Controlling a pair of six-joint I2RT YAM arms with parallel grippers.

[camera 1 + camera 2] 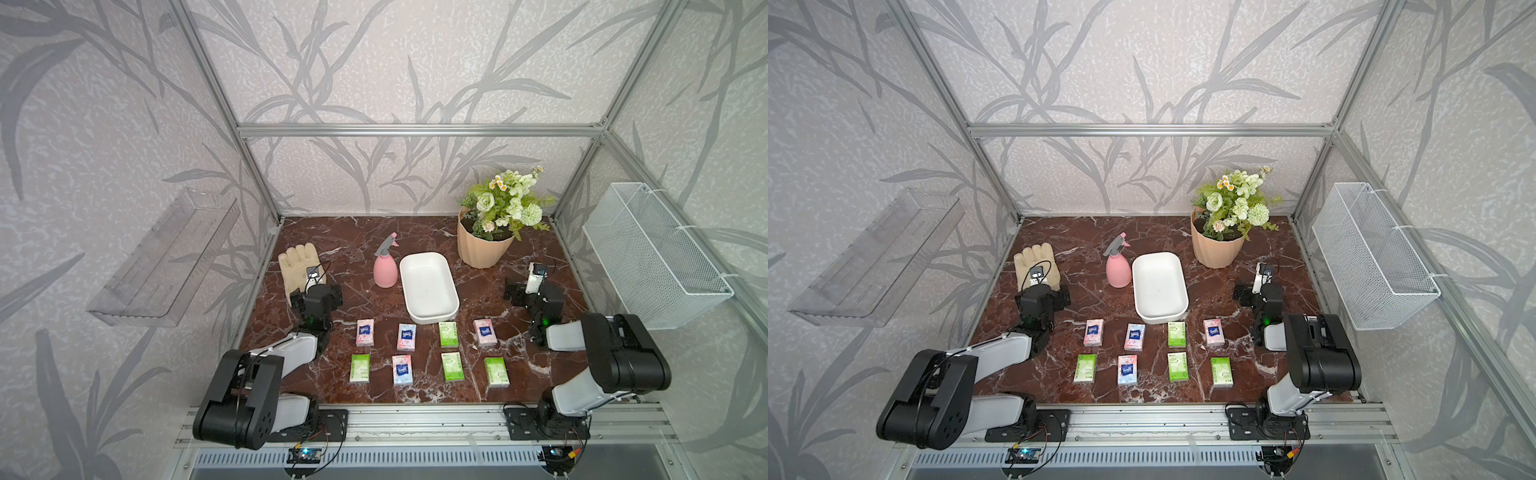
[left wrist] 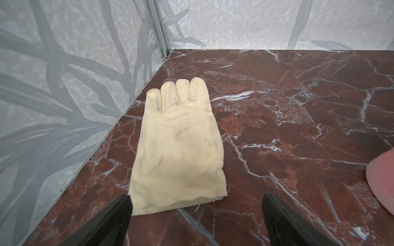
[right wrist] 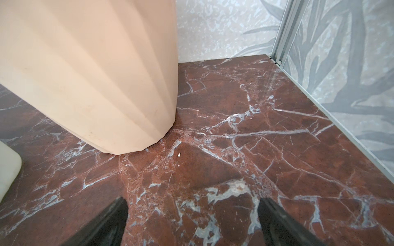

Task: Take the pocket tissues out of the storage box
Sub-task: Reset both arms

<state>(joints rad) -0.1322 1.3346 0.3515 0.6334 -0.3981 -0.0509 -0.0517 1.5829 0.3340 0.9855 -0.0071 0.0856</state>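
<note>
The white storage box (image 1: 432, 318) (image 1: 1160, 318) stands mid-table and its inside is bare. Several pocket tissues lie flat on the marble in two rows in front of it, some pink floral (image 1: 365, 332) (image 1: 1093, 332), some green and white (image 1: 452, 366) (image 1: 1177, 366). My left gripper (image 2: 197, 197) (image 1: 313, 291) is open at the cuff of a cream glove, holding nothing. To the right of the box, my right gripper (image 3: 193, 200) (image 1: 532, 291) is open over bare marble, beside the flower pot. The box's corner (image 3: 8, 170) shows in the right wrist view.
A cream glove (image 2: 177, 138) (image 1: 297, 262) lies at the back left. A pink spray bottle (image 1: 385, 266) stands just left of the box. A peach flower pot (image 1: 484, 249) (image 3: 85, 74) sits at the back right. A wire basket (image 1: 652, 257) and a clear shelf (image 1: 162, 262) hang on the side walls.
</note>
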